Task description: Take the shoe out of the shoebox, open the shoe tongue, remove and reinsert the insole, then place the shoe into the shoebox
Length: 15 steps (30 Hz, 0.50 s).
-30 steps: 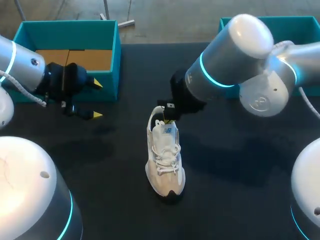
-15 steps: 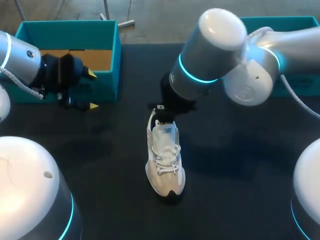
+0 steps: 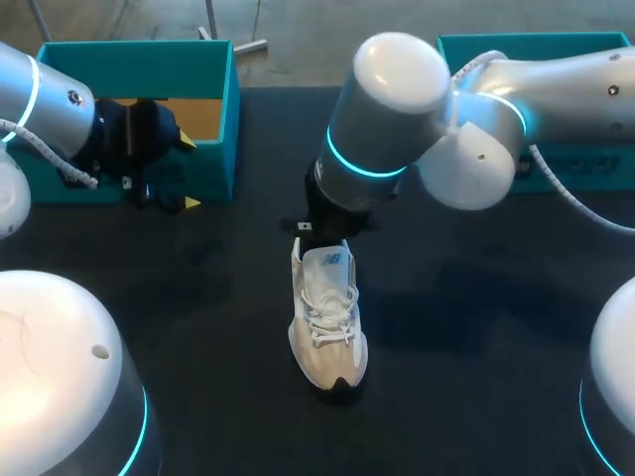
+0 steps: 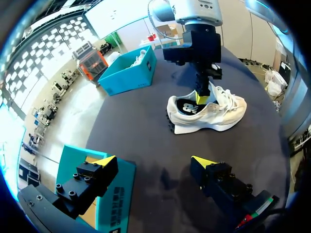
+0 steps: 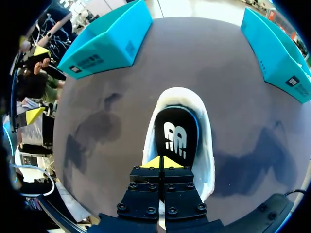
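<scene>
A white lace-up shoe [image 3: 327, 327] stands on the black table, toe toward me, and also shows as the shoe [image 4: 214, 109] ahead of my left gripper. My right arm [image 3: 382, 129] reaches in over its heel end. My right gripper [image 5: 162, 163] is shut, its yellow tips pressed together at the shoe's opening, right over the black insole [image 5: 176, 136]; I see nothing between them. The open teal shoebox [image 3: 230, 119] stands at the back left. In front of it my left gripper [image 3: 189, 173] hangs open and empty, well left of the shoe.
A second teal box [image 3: 556, 45] stands at the back right behind my right arm; in the left wrist view this box [image 4: 129, 73] holds something white. One corner of the left shoebox [image 4: 114, 194] lies under my left gripper [image 4: 154, 160].
My right arm has swung left and its shut gripper has moved toward the shoe's heel end. My left gripper has drifted back toward the shoebox, still open. The shoe has stayed put.
</scene>
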Each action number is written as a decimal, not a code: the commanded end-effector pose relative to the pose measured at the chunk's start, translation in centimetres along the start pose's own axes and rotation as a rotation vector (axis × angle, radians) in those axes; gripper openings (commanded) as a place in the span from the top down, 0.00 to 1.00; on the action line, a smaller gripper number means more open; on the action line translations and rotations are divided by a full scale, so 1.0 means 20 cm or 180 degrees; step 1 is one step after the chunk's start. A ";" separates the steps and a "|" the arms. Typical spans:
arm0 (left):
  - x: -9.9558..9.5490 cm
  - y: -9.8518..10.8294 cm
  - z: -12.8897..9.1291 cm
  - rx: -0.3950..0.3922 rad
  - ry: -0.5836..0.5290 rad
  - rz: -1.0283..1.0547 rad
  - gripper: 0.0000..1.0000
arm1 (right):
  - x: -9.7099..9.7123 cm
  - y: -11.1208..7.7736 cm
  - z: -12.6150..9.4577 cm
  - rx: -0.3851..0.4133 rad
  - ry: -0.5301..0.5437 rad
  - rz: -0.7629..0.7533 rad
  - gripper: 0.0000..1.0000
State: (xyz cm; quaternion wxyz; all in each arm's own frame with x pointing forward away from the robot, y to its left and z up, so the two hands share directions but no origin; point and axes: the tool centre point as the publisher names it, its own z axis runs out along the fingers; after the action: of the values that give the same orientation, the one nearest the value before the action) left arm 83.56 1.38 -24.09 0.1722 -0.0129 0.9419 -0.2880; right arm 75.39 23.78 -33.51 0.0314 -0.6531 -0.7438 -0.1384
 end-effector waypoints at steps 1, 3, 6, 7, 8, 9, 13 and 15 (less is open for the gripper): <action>0.00 0.00 0.00 -0.0013 0.0002 0.0001 0.00 | 0.02 0.00 0.01 -0.0008 -0.0022 0.0006 1.00; 0.00 0.00 0.00 -0.0013 0.0002 0.0001 0.00 | 0.02 0.00 0.01 -0.0008 -0.0022 0.0006 1.00; 0.00 0.00 0.00 -0.0013 0.0002 0.0001 0.00 | 0.02 0.00 0.01 -0.0008 -0.0022 0.0006 1.00; 0.00 0.00 0.00 -0.0013 0.0002 0.0001 0.00 | 0.02 0.00 0.01 -0.0008 -0.0022 0.0006 1.00; 0.00 0.00 0.00 -0.0013 0.0002 0.0001 0.00 | 0.02 0.00 0.01 -0.0008 -0.0022 0.0006 1.00; 0.00 0.00 0.00 -0.0013 0.0002 0.0001 0.00 | 0.02 0.00 0.01 -0.0008 -0.0022 0.0006 1.00; 0.00 0.00 0.00 -0.0013 0.0002 0.0001 0.00 | 0.00 0.00 0.02 0.0000 -0.0046 0.0017 1.00; 0.00 0.00 0.00 -0.0013 0.0002 0.0001 0.00 | -0.02 0.00 0.02 0.0026 -0.0089 0.0031 1.00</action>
State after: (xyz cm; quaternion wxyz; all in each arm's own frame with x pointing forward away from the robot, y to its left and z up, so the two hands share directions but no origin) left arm 83.56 1.38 -24.07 0.1719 -0.0128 0.9419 -0.2882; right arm 75.53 23.60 -33.92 0.0246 -0.6568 -0.7424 -0.1294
